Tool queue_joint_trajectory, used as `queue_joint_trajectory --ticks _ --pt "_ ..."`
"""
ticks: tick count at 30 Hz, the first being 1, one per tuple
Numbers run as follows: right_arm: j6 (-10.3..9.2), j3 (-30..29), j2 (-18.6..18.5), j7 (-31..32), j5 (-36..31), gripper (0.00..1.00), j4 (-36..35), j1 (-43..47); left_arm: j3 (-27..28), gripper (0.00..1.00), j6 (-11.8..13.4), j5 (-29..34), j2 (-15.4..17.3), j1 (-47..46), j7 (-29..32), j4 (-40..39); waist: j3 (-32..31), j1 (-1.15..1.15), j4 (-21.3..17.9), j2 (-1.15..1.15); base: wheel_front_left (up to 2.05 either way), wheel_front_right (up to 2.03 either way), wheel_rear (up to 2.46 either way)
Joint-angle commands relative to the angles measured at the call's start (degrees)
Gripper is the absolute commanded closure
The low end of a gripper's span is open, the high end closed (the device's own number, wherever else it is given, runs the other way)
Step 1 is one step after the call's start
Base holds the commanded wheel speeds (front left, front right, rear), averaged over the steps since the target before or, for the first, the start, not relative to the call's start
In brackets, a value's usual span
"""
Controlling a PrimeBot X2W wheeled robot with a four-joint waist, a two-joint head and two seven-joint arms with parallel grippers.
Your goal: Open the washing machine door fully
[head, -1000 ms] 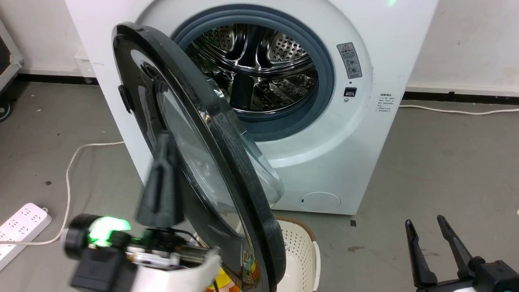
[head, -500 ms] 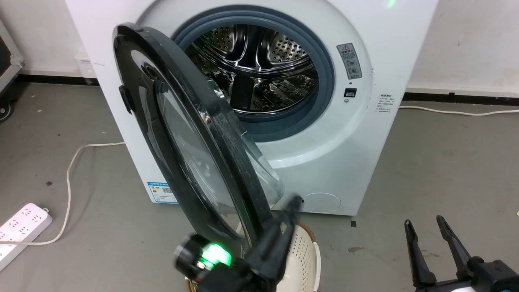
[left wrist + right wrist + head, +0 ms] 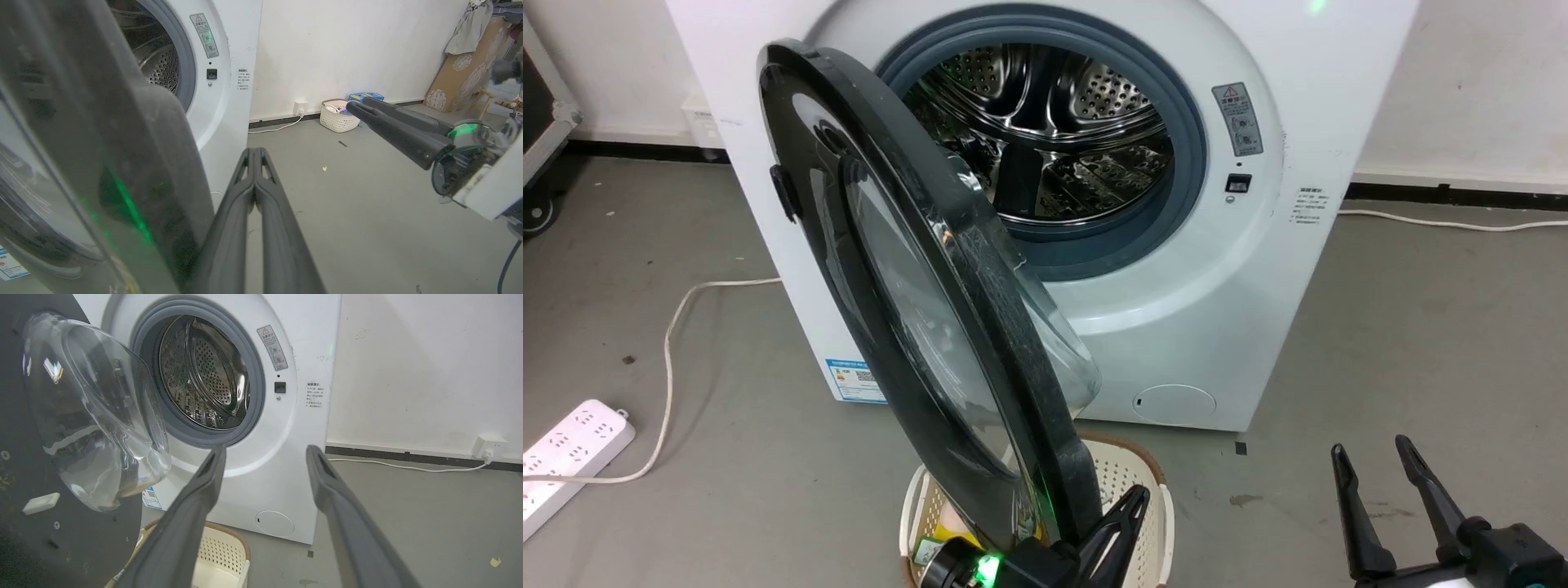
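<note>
Plastic, glossy black, rings the bulging clear glass bowl of the large round washing machine door [image 3: 907,327], which stands partly swung out from the white washer body [image 3: 1217,327], baring a perforated steel drum [image 3: 1045,131] and grey rubber ring [image 3: 1094,253]. Below it sits a cream perforated plastic basket [image 3: 1119,474], contents unclear. Left end effector [image 3: 254,152], fingers pressed together on nothing, lies just beside the door's rim. Right end effector [image 3: 1369,445] gapes empty.
</note>
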Motion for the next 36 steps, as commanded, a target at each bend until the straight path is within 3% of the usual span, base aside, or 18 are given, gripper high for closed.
queue_joint_trajectory --ticks 1,9,10,22,36 --pt "0.05 -0.02 0.36 -0.26 -0.30 0.00 0.02 -0.44 0.56 1.00 0.72 -0.36 0.24 -1.03 -0.51 0.74 0.08 0.00 0.39 0.00 0.00 0.00 0.00" --pt "0.05 -0.36 0.44 -0.26 0.29 0.00 0.48 0.21 -0.34 1.00 0.60 -0.31 1.91 0.65 -0.64 0.70 -1.07 0.00 5.31 0.00 0.00 0.00 0.00" --pt "0.05 -0.38 0.47 -0.26 0.52 0.00 0.66 0.36 -0.93 1.00 0.57 -0.21 2.74 1.74 0.05 -0.46 -1.77 0.00 7.93 0.00 0.00 0.00 0.00" --pt "0.05 -0.49 0.55 -0.26 1.21 0.00 1.68 1.12 -1.09 1.00 1.34 -0.15 6.45 4.71 3.45 -6.26 -3.52 0.00 20.84 0.00 0.00 0.00 0.00" --pt "0.05 6.45 -1.74 -0.26 1.65 0.00 6.21 -6.97 6.59 1.00 8.79 -0.39 7.90 6.39 -0.09 -10.20 0.79 0.00 24.60 0.00 0.00 0.00 0.00"
